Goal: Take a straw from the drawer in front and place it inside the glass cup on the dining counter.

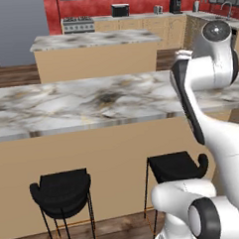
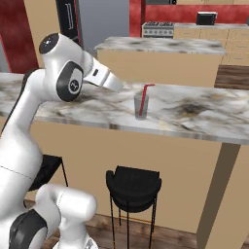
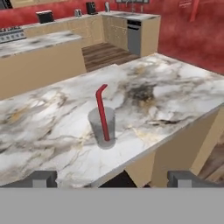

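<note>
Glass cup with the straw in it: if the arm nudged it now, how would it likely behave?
The glass cup looks small and thin-walled, so probably light and easy to slide on the smooth marble dining counter. The straw leans above its rim, so a push there might tip it. It stands fairly near the counter edge, so a shove that way risks a fall.

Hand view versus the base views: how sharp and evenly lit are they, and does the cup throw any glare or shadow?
Hand view: soft, slightly blurred; the red straw reads clearly inside the glass cup, faint shadow at its base, no glare. Right base view: flat even light, cup translucent grey on the dining counter. Left base view: marble veins smeared, no hard shadows.
</note>
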You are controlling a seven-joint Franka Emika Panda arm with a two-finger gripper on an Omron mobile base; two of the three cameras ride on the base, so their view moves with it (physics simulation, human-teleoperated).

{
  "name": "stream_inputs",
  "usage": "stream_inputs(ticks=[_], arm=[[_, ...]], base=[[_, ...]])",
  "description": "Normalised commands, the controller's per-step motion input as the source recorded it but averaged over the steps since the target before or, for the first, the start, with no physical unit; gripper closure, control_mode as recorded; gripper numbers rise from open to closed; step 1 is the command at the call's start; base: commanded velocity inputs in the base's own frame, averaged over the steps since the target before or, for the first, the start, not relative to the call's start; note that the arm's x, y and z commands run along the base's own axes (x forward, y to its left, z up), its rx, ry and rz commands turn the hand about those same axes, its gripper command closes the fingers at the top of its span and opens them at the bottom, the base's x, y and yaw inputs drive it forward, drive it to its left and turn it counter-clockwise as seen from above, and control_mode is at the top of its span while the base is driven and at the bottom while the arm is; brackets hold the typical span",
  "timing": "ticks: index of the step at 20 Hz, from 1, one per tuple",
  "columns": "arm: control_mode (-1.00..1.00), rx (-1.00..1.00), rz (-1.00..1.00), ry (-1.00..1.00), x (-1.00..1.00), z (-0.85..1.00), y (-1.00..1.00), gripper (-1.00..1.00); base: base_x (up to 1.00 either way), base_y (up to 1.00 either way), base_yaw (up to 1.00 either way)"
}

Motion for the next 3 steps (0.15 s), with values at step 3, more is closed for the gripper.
stream_inputs(ticks=[3], arm=[[-1.00, 0.00, 0.00, 0.00, -0.57, 0.00, 0.32, -1.00]], base=[[0.00, 0.00, 0.00]])
